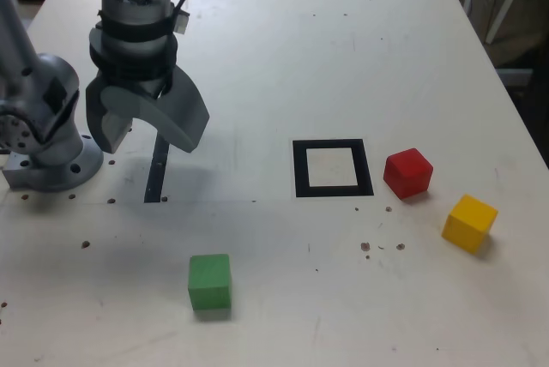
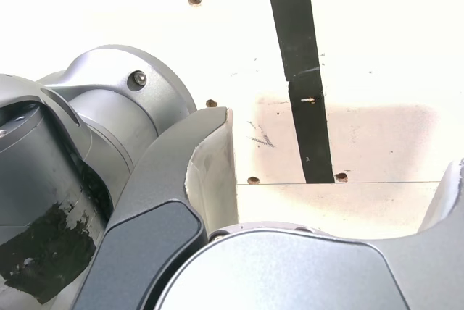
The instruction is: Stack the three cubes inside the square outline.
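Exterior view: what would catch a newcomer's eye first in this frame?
Three bright cubes lie scattered on the pale table: the green cube near the front, the red cube just off the exterior view's right of the square outline, and the yellow cube further right. The outline holds nothing. At the exterior view's left, the open gripper hangs above a narrow black strip, holding nothing.

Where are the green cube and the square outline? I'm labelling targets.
green cube [image 1: 210, 279], exterior view, its top face.
square outline [image 1: 300, 170], exterior view, the frame's left tape side.
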